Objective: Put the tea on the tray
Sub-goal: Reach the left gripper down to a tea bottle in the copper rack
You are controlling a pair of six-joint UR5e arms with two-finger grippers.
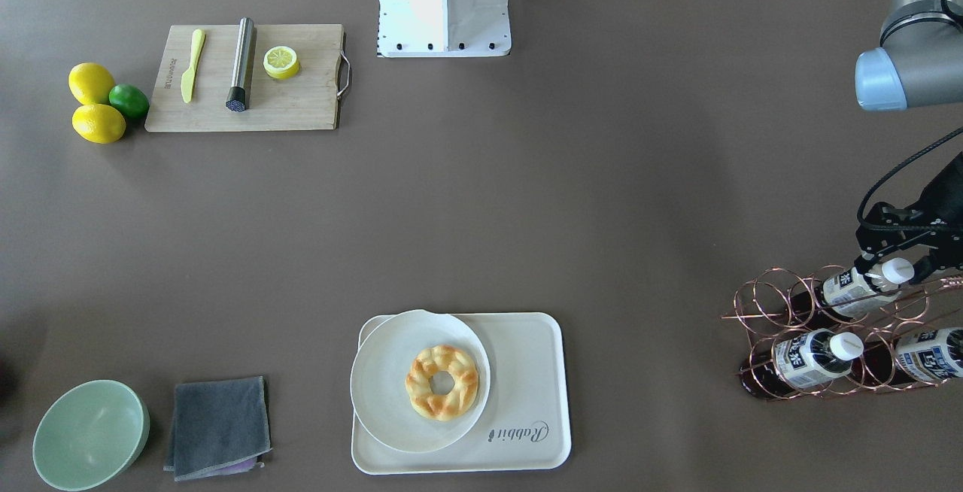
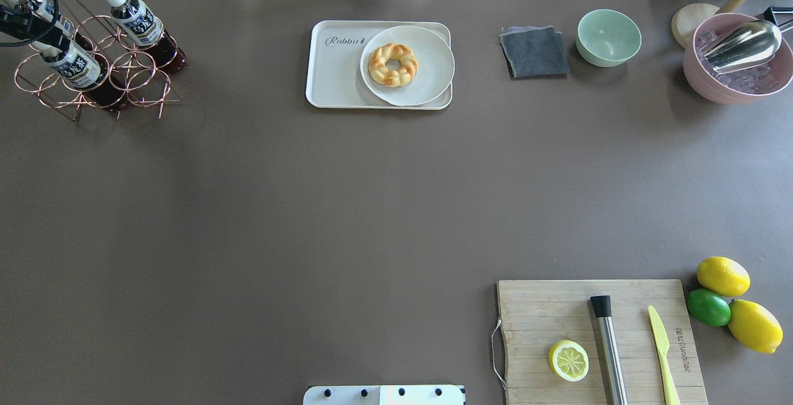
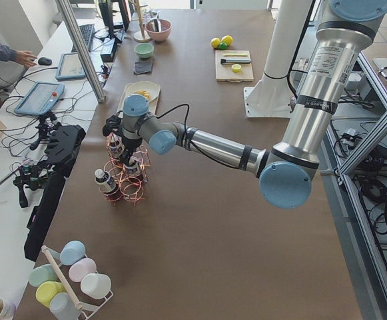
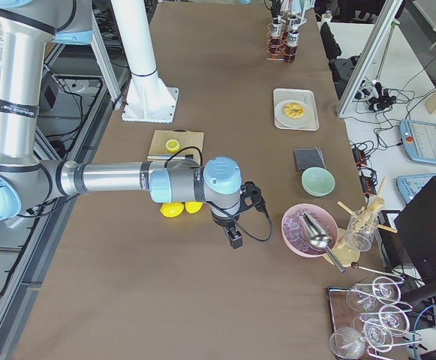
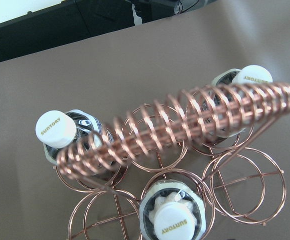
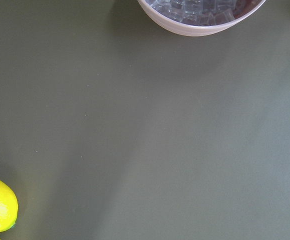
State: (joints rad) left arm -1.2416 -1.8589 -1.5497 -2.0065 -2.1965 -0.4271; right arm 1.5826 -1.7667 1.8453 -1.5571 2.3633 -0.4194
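Three tea bottles stand in a copper wire rack (image 1: 767, 311) at the table's end on my left. The top bottle (image 1: 854, 290) shows its white cap toward my left gripper (image 1: 895, 260). The gripper is open, with a finger on either side of that cap. In the overhead view the gripper (image 2: 34, 30) partly covers this bottle's (image 2: 77, 67) cap. The left wrist view shows the bottles' caps (image 5: 177, 220) behind the copper coils. The cream tray (image 1: 527, 372) with "Rabbit" lettering lies mid-table and holds a white plate (image 1: 384, 372). My right gripper (image 4: 234, 241) shows only in the exterior right view; it is open.
A braided doughnut (image 1: 442, 383) sits on the plate. A grey cloth (image 1: 218, 426) and a green bowl (image 1: 90, 434) lie beside the tray. A pink bowl of ice (image 2: 734, 61) holds a metal scoop. A cutting board (image 1: 248, 78), two lemons and a lime (image 1: 129, 100) sit near the robot.
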